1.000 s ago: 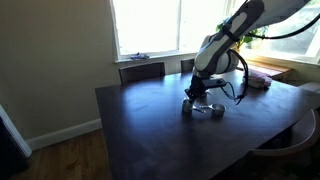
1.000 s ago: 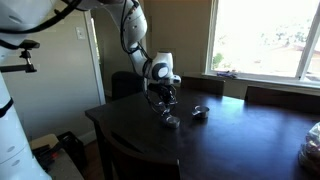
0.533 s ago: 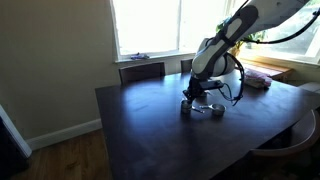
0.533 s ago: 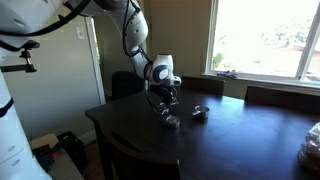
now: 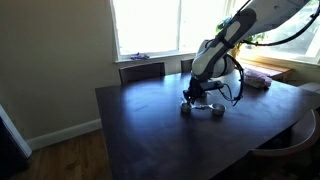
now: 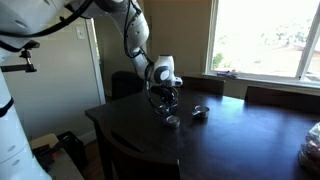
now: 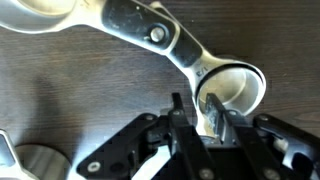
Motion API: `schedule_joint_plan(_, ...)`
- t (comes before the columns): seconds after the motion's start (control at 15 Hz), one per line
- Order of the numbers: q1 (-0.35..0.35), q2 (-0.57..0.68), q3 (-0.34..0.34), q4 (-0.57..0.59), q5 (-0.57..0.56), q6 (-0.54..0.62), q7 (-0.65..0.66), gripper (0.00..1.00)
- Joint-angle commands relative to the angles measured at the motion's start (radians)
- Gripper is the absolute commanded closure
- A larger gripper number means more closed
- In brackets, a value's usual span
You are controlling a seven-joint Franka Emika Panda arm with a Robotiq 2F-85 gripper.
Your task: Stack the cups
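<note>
In the wrist view my gripper [image 7: 196, 108] comes in from the bottom, its jaws parted over the near rim of a small silver cup [image 7: 240, 85]. One finger [image 7: 212, 108] is inside the bowl, the other outside. The cup's flat handle [image 7: 150, 32] runs up left to a second cup [image 7: 45, 12] at the top edge. A third silver cup [image 7: 38, 162] shows at the bottom left. In both exterior views the gripper [image 5: 201, 95] [image 6: 165, 101] is low over the dark table, with silver cups [image 5: 188, 107] [image 5: 217, 111] [image 6: 172, 121] [image 6: 198, 113] beside it.
The dark wooden table [image 5: 150, 130] has chairs at its far side [image 5: 141, 71] and near corner [image 6: 135, 160]. A pinkish object [image 5: 258, 80] lies near the window and plant. The arm's cables [image 5: 238, 85] hang beside the gripper.
The gripper has sunk slightly towards the table over the cups. One of the cups on the table has moved slightly.
</note>
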Motion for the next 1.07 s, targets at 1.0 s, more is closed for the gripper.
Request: schedule_joint_plan(1.0,-0.006,0.009,0.006,0.007,-0.01,-0.002,0.007,0.44)
